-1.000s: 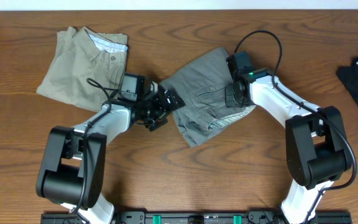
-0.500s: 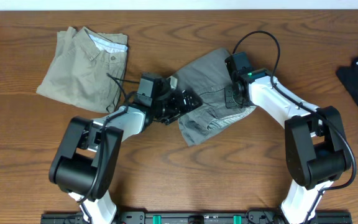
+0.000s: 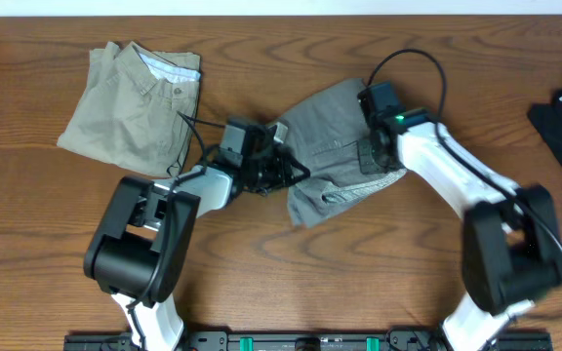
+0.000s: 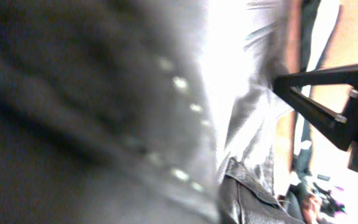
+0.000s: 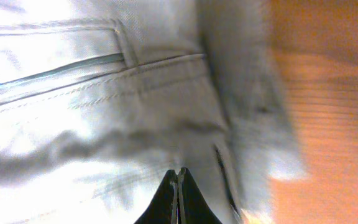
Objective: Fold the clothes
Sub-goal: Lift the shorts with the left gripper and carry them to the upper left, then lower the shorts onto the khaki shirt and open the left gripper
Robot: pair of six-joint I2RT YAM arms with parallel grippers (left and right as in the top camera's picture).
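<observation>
Roughly, folding looks half done: khaki shorts (image 3: 130, 102) lie folded far left, while grey shorts (image 3: 335, 146) lie rumpled at centre. The right gripper (image 5: 179, 174) is closed, tips against the grey cloth. The left gripper (image 3: 283, 174) is at its left edge (grip unclear).

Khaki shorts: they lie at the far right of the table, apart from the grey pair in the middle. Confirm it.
Not quite: the side is wrong. The overhead view shows the khaki shorts at the far left of the table, not the far right. The rest holds: they lie apart from the grey pair, which is in the middle.
</observation>
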